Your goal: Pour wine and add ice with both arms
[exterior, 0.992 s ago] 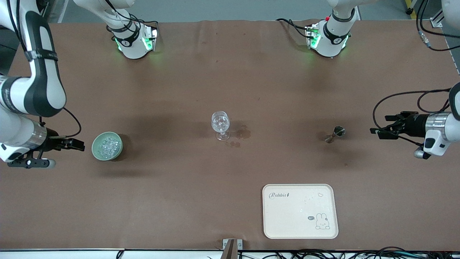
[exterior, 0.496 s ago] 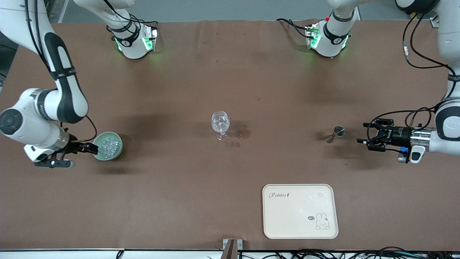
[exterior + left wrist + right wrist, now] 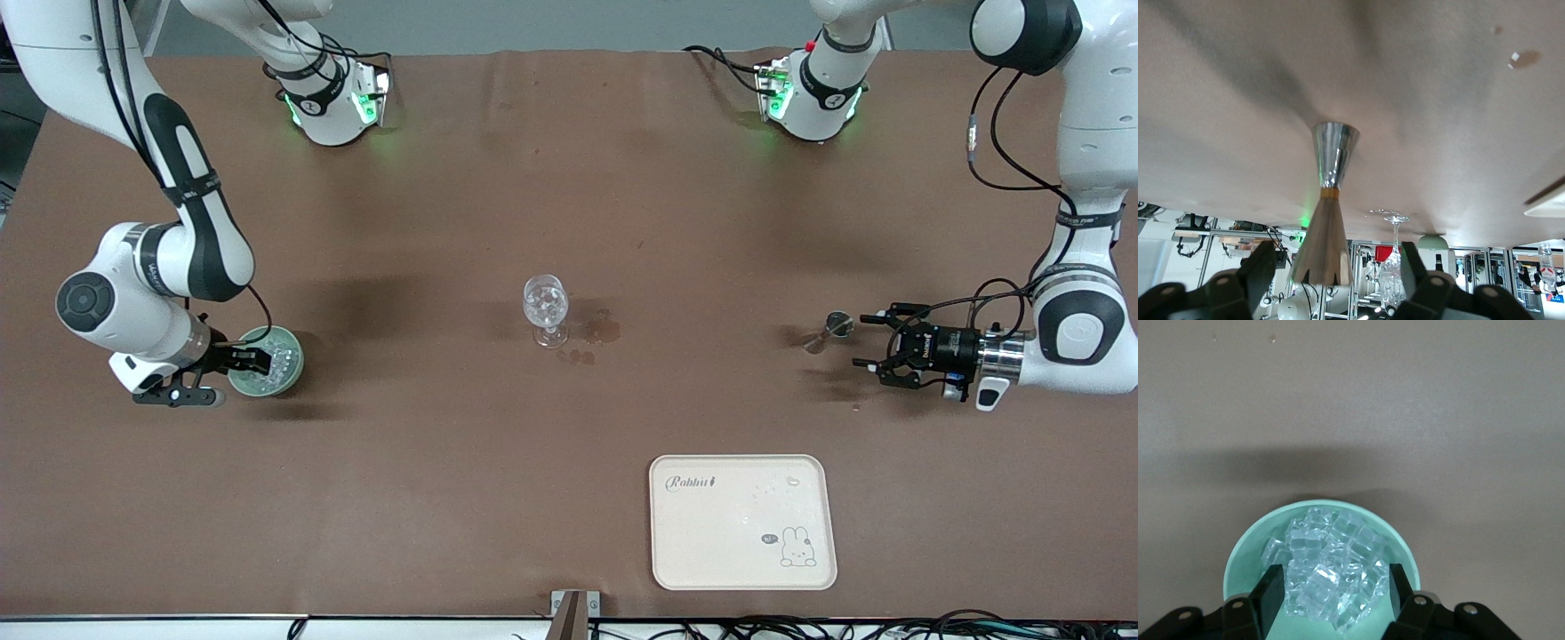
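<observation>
Brown table (image 3: 498, 498) under even light, grey floor (image 3: 533, 22) past it.

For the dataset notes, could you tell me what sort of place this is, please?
Probably a robotics lab tabletop set up for drink serving: two white arms bolted to a brown-covered table, with a stemmed glass, metal jigger and bowl of ice.

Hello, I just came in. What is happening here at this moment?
Both arms are reaching for things. The right gripper hangs open over the ice in the green bowl. The left gripper, open, is beside the metal jigger. The stemmed glass stands untouched at mid-table.
</observation>
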You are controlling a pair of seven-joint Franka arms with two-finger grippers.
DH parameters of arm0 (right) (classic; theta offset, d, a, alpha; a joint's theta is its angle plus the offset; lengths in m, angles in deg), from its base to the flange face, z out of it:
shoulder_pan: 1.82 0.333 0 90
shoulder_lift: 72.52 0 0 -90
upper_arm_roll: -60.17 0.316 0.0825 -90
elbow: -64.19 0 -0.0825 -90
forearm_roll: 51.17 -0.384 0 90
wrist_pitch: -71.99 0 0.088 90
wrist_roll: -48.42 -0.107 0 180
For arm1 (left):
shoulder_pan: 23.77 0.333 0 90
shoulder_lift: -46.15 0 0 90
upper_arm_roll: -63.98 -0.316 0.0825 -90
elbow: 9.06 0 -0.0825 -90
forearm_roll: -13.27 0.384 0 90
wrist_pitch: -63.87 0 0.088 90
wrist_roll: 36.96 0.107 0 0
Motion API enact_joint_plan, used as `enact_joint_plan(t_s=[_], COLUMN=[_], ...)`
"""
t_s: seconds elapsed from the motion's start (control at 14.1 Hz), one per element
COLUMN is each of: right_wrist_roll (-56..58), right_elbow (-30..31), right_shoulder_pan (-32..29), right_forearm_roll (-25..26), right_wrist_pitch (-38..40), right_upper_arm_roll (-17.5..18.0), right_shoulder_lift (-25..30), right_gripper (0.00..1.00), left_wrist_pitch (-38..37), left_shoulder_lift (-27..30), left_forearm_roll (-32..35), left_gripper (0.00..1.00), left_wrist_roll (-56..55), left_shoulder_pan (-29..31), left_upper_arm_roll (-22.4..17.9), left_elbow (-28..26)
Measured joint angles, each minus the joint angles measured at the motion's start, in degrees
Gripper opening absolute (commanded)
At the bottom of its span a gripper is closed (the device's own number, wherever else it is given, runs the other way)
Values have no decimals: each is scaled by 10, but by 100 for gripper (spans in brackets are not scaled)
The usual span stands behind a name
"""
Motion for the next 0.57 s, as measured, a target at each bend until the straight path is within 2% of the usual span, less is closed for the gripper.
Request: enact_joint_plan(t_s=[0.57], right_wrist_roll=[-21], right_elbow=[19], right_shoulder_pan=[16], right_forearm_roll=[0], right_wrist_pitch=[-17], right_upper_arm_roll=[0], right_shoulder_lift=[-4], right_gripper=[61], left_wrist_pitch=[-3], left_shoulder_lift=[-38], left_forearm_roll=[0], left_gripper=[76], left_wrist_roll=[64], left_shoulder_pan=[0], left_upper_arm_roll=[3], left_elbow=[-1])
